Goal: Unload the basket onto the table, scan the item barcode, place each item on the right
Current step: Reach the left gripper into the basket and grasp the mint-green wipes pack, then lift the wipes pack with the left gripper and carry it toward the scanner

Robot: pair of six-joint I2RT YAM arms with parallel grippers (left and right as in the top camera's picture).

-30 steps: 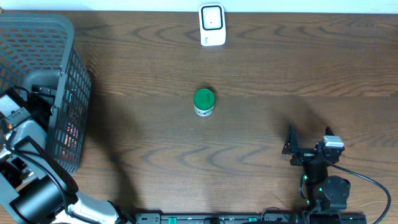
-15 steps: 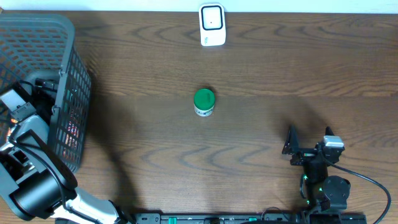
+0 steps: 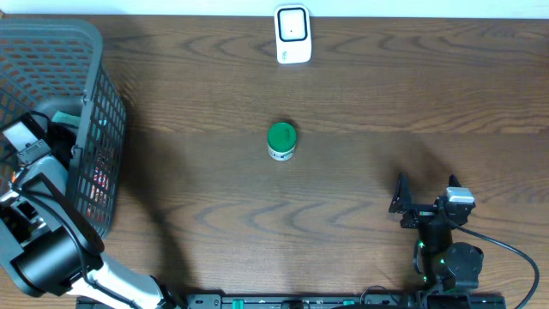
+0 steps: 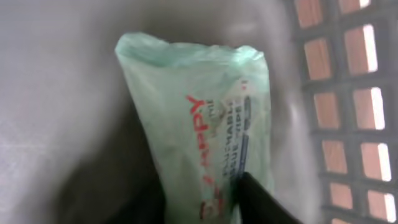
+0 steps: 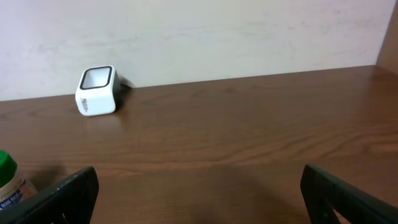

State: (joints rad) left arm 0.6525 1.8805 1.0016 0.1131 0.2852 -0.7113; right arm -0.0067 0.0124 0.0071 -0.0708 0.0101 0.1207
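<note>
Pale green plastic: a soft packet (image 4: 199,124) stands on end inside the grey basket (image 3: 94,103), where my left gripper (image 4: 202,208) straddles its lower end, low enough to leave the printed face showing. One dark finger (image 4: 261,199) lies against it, but the blur hides whether I have it clamped. My right gripper (image 5: 199,193) rests wide apart and empty at the table's (image 3: 214,197) near edge, clear of the route, I judge, to the white scanner (image 3: 292,34) at the far edge.
</note>
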